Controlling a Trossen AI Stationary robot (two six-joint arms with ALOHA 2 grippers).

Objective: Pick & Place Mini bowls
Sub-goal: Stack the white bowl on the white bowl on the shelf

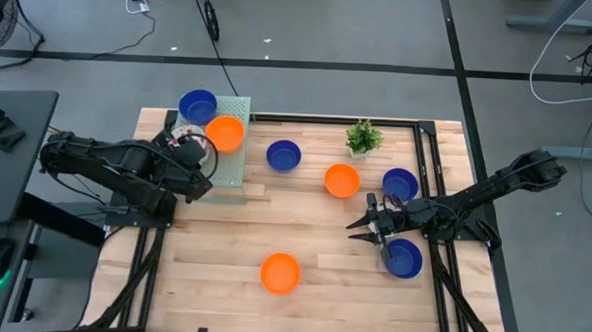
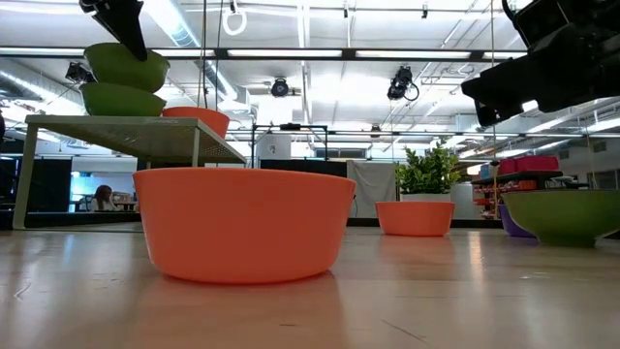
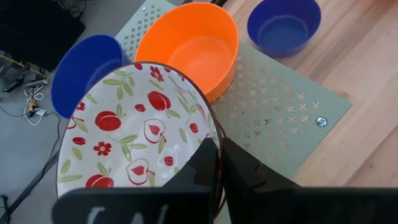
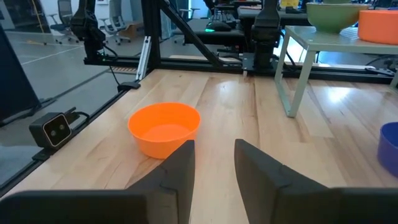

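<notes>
Left gripper (image 3: 214, 165) clamped on the rim of a white round bowl with red fruit and green leaf print (image 3: 134, 134) — held above the pale green perforated metal shelf (image 3: 280, 102) at the table's far-left corner. On that shelf: solid orange round bowl (image 3: 189, 43) near the held bowl, solid dark blue round bowl (image 3: 84, 71) at the shelf's outer edge. Another dark blue bowl (image 1: 283, 154) on the wood just off the shelf. Right gripper (image 1: 365, 226) well away from the shelf, fingers (image 4: 177, 171) parted, holding nothing — between two blue bowls (image 1: 400, 183), (image 1: 404, 258). Orange bowl (image 1: 342, 180) near the small green potted plant (image 1: 363, 137); another orange bowl (image 4: 164, 127) alone, far from the shelf.
</notes>
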